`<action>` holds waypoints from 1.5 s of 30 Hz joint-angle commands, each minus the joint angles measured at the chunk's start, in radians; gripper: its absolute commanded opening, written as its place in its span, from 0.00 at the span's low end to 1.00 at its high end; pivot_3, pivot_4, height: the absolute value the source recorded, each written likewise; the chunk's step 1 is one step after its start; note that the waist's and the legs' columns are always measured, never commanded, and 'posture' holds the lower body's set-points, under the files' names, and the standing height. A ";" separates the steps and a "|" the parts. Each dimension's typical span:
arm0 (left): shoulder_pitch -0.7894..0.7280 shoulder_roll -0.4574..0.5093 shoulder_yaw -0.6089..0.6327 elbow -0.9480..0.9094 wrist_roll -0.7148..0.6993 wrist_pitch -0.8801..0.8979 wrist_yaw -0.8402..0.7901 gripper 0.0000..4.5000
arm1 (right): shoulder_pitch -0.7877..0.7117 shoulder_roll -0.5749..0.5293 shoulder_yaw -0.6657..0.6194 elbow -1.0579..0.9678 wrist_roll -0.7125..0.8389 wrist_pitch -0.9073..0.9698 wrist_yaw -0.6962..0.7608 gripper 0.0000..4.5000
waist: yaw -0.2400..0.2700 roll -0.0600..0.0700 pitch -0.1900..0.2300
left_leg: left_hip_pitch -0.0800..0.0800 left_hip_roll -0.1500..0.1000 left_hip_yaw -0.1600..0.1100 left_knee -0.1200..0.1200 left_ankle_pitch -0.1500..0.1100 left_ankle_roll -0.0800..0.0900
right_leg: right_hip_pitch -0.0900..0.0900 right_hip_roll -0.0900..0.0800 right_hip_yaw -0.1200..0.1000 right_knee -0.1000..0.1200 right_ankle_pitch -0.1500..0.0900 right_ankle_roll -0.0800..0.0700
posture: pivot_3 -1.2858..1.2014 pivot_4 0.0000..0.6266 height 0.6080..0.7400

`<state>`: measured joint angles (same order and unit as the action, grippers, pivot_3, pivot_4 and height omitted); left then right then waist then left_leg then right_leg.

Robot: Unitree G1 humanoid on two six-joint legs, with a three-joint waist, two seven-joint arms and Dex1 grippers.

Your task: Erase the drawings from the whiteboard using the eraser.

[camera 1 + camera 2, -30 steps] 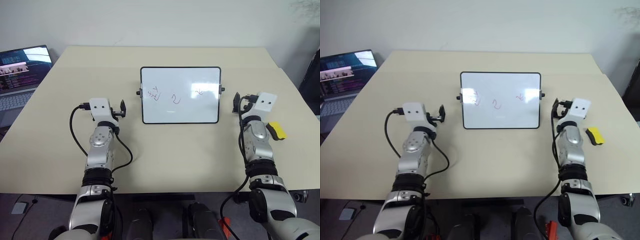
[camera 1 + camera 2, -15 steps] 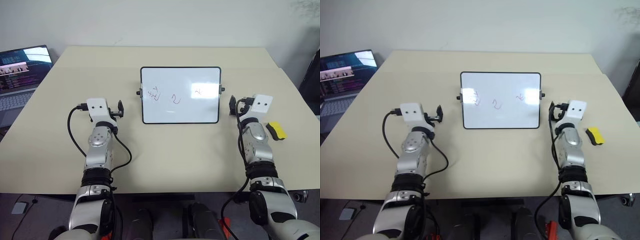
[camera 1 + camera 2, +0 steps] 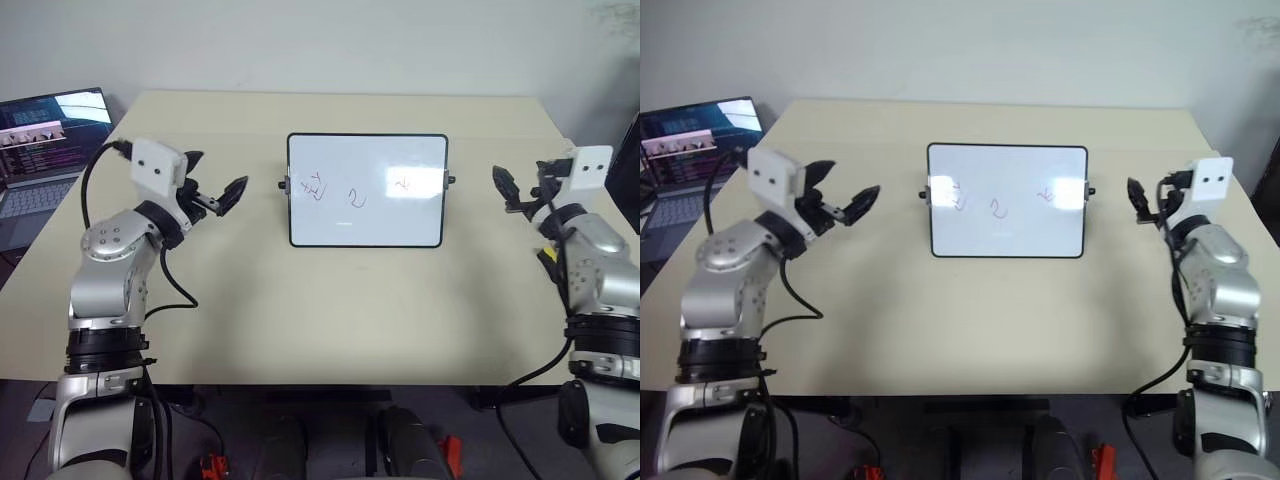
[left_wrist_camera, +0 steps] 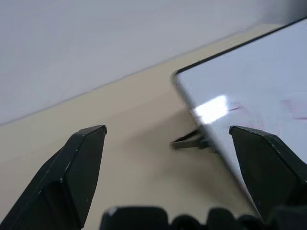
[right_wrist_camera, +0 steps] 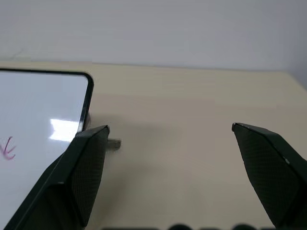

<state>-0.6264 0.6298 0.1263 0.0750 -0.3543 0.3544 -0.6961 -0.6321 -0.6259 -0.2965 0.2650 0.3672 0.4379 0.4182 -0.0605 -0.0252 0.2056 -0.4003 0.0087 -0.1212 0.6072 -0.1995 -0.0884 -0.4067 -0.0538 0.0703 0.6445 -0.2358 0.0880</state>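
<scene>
Both arms have lifted and swung outward off the beige table point(image 3: 330, 320). The left gripper point(image 3: 213, 196) and right gripper point(image 3: 512, 189) each hover with black fingers spread wide, holding nothing. The small yellow-and-black eraser point(image 3: 545, 257) now peeks out just behind the right forearm, untouched. Beyond, the glossy black-framed whiteboard point(image 3: 367, 215) keeps its 3 scribbled drawings point(image 3: 352, 195). Erasing hasn't begun.

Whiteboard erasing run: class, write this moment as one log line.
whiteboard: on table | drawings: three, unerased | left gripper: open, empty | right gripper: open, empty
</scene>
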 commanded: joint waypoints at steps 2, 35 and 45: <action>-0.143 -0.069 -0.132 -0.070 -0.079 0.108 -0.145 1.00 | -0.054 -0.127 -0.061 0.055 0.036 0.115 0.069 0.99 | 0.008 0.000 0.000 | 0.000 0.000 0.000 0.001 0.000 0.000 | 0.000 0.000 0.000 0.000 0.000 0.000 | 0.52 0.24 1.00; -0.340 -0.569 -0.420 0.386 0.188 -0.077 -0.277 1.00 | 0.097 -0.220 -0.033 0.238 -0.036 0.304 0.194 0.99 | -0.021 0.002 0.001 | 0.001 0.000 0.004 0.001 0.000 0.001 | 0.000 0.000 0.003 -0.001 -0.001 0.002 | 0.52 0.24 1.00; -0.329 -0.547 -0.413 0.372 0.208 -0.073 -0.267 1.00 | 0.083 -0.211 -0.018 0.287 -0.042 0.274 0.200 0.85 | -0.022 0.002 0.001 | 0.001 0.000 0.004 0.001 0.000 0.001 | 0.000 0.000 0.003 -0.001 -0.001 0.002 | 0.52 0.24 1.00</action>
<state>-0.9519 0.0837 -0.2973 0.4995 -0.1490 0.2924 -0.9684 -0.5303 -0.8275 -0.3100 0.5633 0.3311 0.7306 0.6100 -0.0822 -0.0230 0.2064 -0.3995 0.0083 -0.1170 0.6084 -0.1999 -0.0876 -0.4069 -0.0540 0.0737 0.6440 -0.2364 0.0898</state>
